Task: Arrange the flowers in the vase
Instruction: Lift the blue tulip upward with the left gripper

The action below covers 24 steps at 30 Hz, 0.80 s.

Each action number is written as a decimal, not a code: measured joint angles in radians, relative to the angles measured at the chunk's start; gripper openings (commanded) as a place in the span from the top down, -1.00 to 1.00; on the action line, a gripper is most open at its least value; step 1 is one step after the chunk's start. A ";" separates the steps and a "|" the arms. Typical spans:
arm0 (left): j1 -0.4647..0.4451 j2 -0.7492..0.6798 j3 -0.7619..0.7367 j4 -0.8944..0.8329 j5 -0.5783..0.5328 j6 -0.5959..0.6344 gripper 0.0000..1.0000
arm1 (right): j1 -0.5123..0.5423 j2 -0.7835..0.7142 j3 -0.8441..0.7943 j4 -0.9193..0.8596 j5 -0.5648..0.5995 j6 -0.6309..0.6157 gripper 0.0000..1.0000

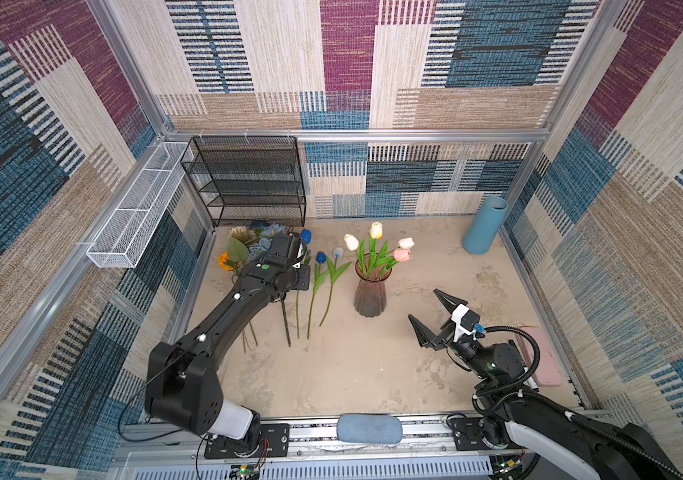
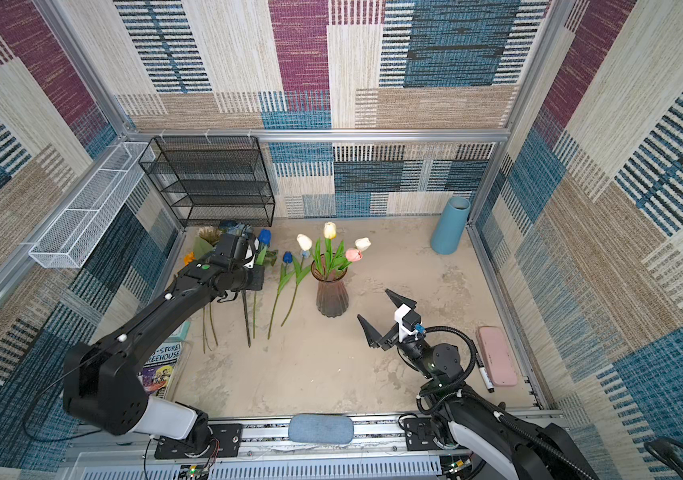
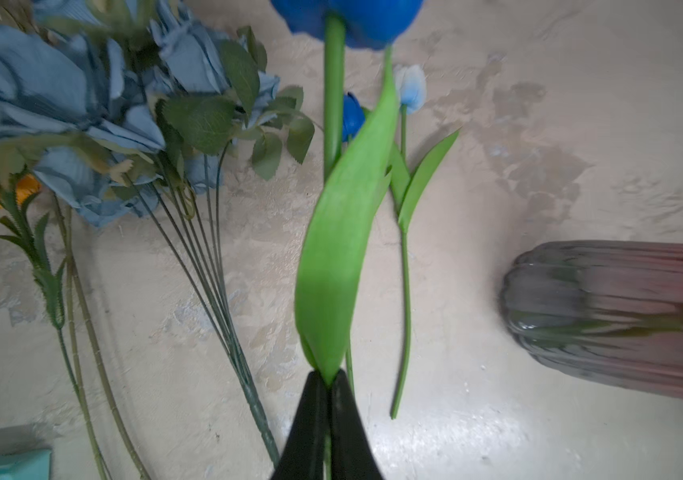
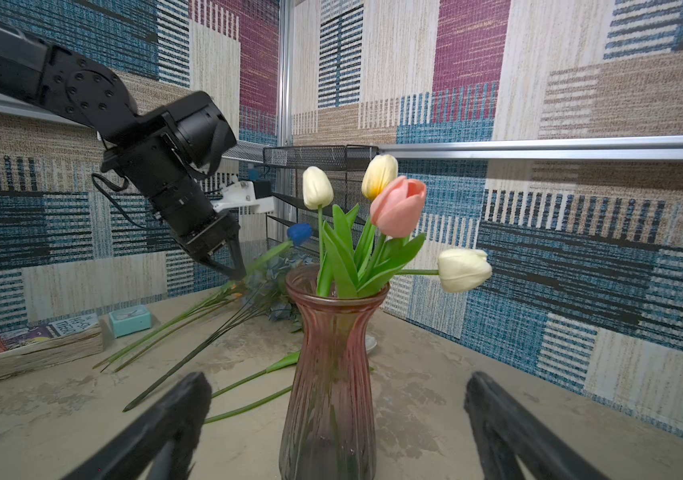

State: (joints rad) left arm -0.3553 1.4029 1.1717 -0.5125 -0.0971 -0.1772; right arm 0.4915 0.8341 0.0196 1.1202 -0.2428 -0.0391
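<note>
On the mottled beige tabletop, as I watch it through the remote cameras, the largest item is the black wire-mesh shelf rack, set against the back wall at the left. Near the centre stands the ribbed, pink-tinted glass vase, upright and holding four artificial tulips: two white, one yellow, one pink.

Left of the vase, the loose flowers lie flat on the table. They are a dusty-blue fabric rose bunch, a beige bloom, an orange bloom and, nearest the vase, a dark-blue tulip beside a pale-blue tulip.

The right gripper hovers in front of the vase and to its right, apart from it, with its jaws spread wide and nothing between them. The left gripper reaches over the loose flowers, its jaws pressed together on the green stem of a bright-blue tulip at the base of its long leaf. In the right wrist view I see that bloom tilted up off the table.
</note>
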 measured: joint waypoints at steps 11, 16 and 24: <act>-0.181 -0.338 -0.150 0.470 0.079 0.066 0.95 | 0.000 0.006 0.000 0.000 0.001 0.000 -0.98; -0.307 -0.340 -0.138 0.619 0.143 0.122 0.96 | 0.000 0.006 0.000 0.001 0.009 0.000 -0.98; -0.354 -0.186 -0.114 0.864 0.181 0.151 0.97 | 0.000 -0.006 -0.001 0.002 0.009 0.000 -0.98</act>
State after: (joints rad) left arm -0.7097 1.2167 1.0580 0.3519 0.0837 -0.0261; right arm 0.4915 0.8280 0.0185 1.1225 -0.2340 -0.0387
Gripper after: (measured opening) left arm 0.074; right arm 0.989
